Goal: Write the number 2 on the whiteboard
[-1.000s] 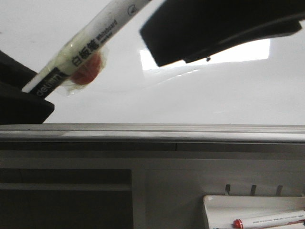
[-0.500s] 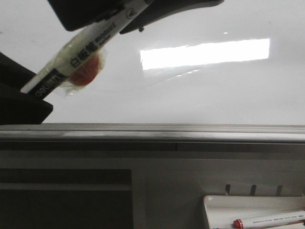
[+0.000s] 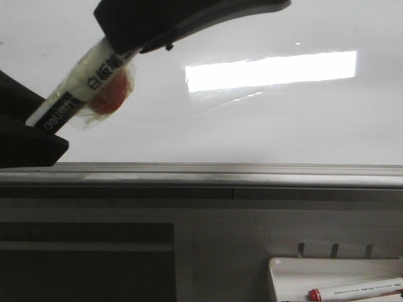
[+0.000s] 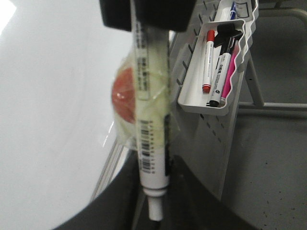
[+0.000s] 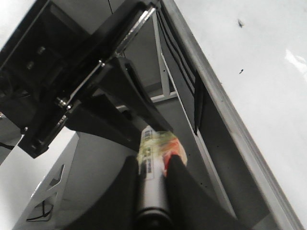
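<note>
Gripping one marker, both claws hover before the whiteboard.

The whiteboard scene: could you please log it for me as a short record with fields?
whiteboard: glossy white, bright rectangular glare, no digit 2 visible
whiteboard marker: tilted, taped with a red-orange disc on its side
left gripper: holds the marker's lower end
right gripper: closed on the marker's upper barrel
white tray: mounted below the board, holds a red-capped marker
</note>
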Controlling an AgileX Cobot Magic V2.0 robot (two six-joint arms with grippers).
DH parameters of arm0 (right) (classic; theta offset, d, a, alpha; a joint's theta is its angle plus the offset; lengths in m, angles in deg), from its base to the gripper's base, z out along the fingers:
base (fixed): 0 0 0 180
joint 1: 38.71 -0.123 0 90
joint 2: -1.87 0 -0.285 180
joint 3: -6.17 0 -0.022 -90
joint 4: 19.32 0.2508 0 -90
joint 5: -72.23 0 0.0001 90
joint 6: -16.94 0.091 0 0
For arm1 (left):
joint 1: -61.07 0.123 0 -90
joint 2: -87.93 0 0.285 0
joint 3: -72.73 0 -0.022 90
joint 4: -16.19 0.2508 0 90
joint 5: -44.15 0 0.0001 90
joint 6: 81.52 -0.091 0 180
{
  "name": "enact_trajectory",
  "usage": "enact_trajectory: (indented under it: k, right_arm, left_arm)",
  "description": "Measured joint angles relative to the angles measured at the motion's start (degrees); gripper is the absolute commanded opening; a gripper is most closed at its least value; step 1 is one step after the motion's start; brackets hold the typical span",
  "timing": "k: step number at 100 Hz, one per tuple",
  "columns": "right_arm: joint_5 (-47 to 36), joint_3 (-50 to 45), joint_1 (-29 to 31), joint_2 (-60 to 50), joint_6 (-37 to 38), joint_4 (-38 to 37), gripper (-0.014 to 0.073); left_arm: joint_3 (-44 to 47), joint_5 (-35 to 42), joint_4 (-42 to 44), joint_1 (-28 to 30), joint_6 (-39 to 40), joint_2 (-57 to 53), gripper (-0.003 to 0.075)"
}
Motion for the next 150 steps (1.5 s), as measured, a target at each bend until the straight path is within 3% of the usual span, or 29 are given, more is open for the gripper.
enact_trajectory:
  k: [10,25,33,44,53,63,69,84,98,150]
  right_arm:
    - [0.4,0.0,0.0,0.0,0.0,0.0,-0.0071]
    - [1.0,0.0,0.0,0.1,0.0,0.1,-0.0071]
    - [1.3,0.0,0.0,0.2,0.0,0.1,-0.0071]
    - [-1.5,0.0,0.0,0.2,0.0,0.1,-0.0071]
    - [-8.0,0.0,-0.1,0.2,0.0,0.1,-0.0070]
    - [-15.6,0.0,-0.1,0.3,0.0,0.5,-0.0054]
    - [-18.6,0.0,-0.1,0.3,-0.1,0.8,-0.0049]
    - [-22.6,-0.3,-2.2,0.3,-2.3,1.1,-0.0050]
    - [-24.1,-0.9,-3.8,0.3,-2.8,1.4,-0.0050]
    - [-23.8,-0.9,-4.1,0.3,-3.0,1.7,-0.0050]
  left_arm:
    - [-1.0,-2.3,0.2,0.0,0.0,-1.9,0.0508]
    - [-5.0,-13.5,-1.1,0.0,0.0,-8.6,0.0501]
    - [-7.2,-20.6,-2.2,0.0,0.0,-14.0,0.0471]
    - [-9.1,-24.6,-2.5,0.0,0.4,-22.3,0.0395]
    - [-9.5,-24.6,0.4,0.0,4.8,-28.0,0.0245]
    - [-9.6,-25.1,8.3,0.0,15.4,-33.2,0.0050]
    - [-9.6,-26.2,12.6,0.0,21.1,-34.8,-0.0018]
    - [-9.6,-28.5,22.2,0.0,33.7,-36.1,-0.0020]
    - [-9.4,-30.5,27.1,0.0,40.2,-36.1,-0.0020]
    - [-9.4,-30.4,28.0,0.0,41.6,-36.1,-0.0020]
